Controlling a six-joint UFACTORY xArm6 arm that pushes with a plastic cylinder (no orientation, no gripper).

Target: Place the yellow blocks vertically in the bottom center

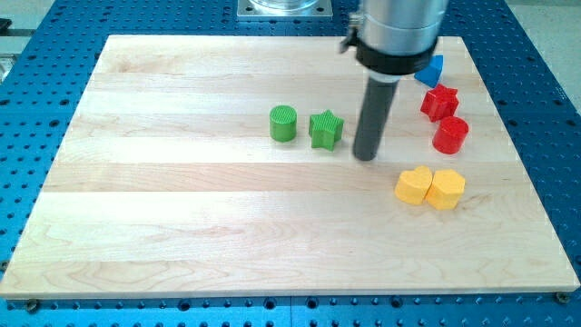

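Two yellow blocks (430, 187) touching side by side at 4 o'clock from my tip (366, 156), bare rod, no fingers; best circling to 3 o'clock, then nudging toward bench (182, 254) bottom center.

My pale wooden board (182, 236) carries a green cylinder (283, 123), green star (325, 129), two touching yellow blocks (429, 187), red star (439, 102), red cylinder (450, 135) and a blue block (431, 71).
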